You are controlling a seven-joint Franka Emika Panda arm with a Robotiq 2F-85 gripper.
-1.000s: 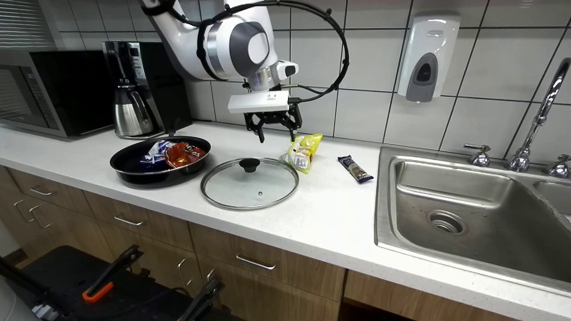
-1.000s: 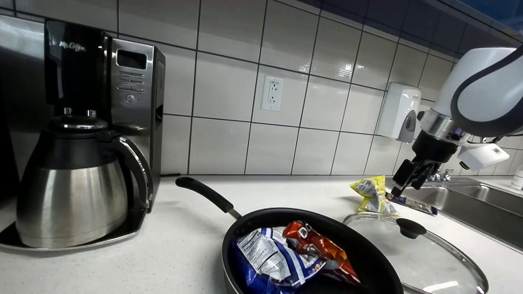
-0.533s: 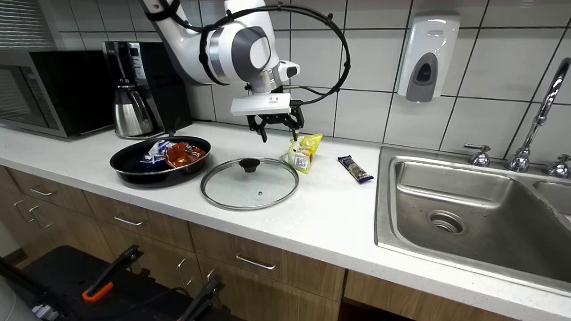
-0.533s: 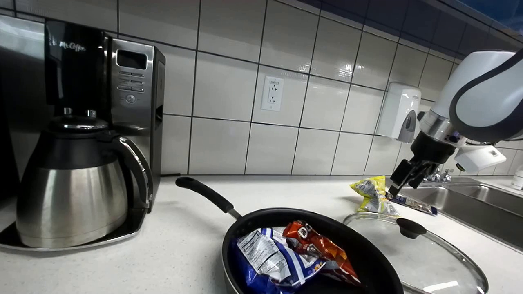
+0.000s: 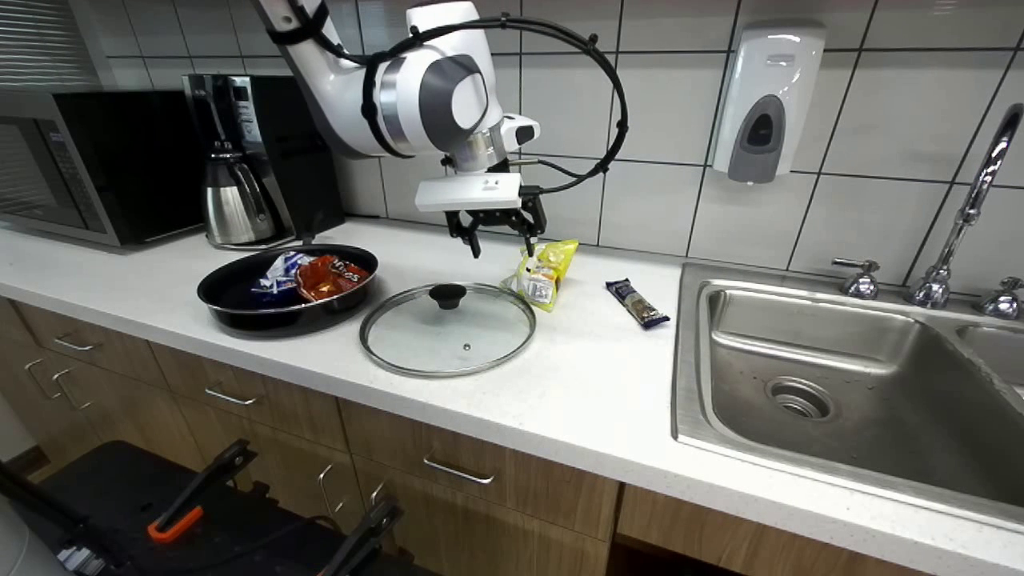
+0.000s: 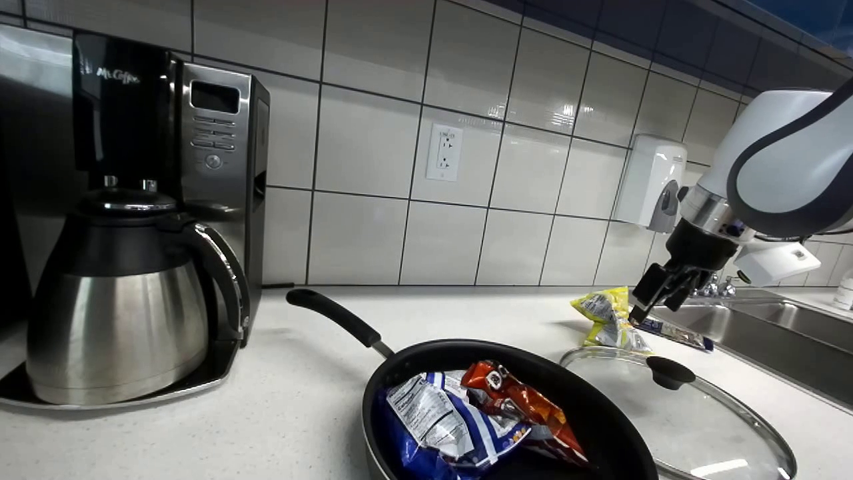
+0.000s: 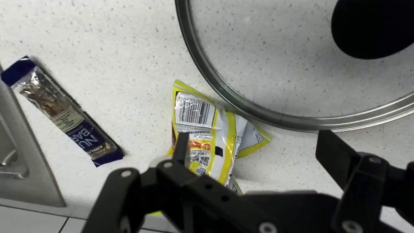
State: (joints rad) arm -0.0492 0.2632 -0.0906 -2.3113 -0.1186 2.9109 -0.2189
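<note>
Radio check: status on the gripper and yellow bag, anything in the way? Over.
Gripper open, empty. Yellow bag on the counter, ungripped. Glass lid close beside it, possibly in the way; contact unclear.

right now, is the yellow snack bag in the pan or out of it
Out: the yellow snack bag lies on the counter beside the glass lid, away from the pan, in both exterior views.

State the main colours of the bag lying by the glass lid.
Yellow and white; the bag shows best in the wrist view.
</note>
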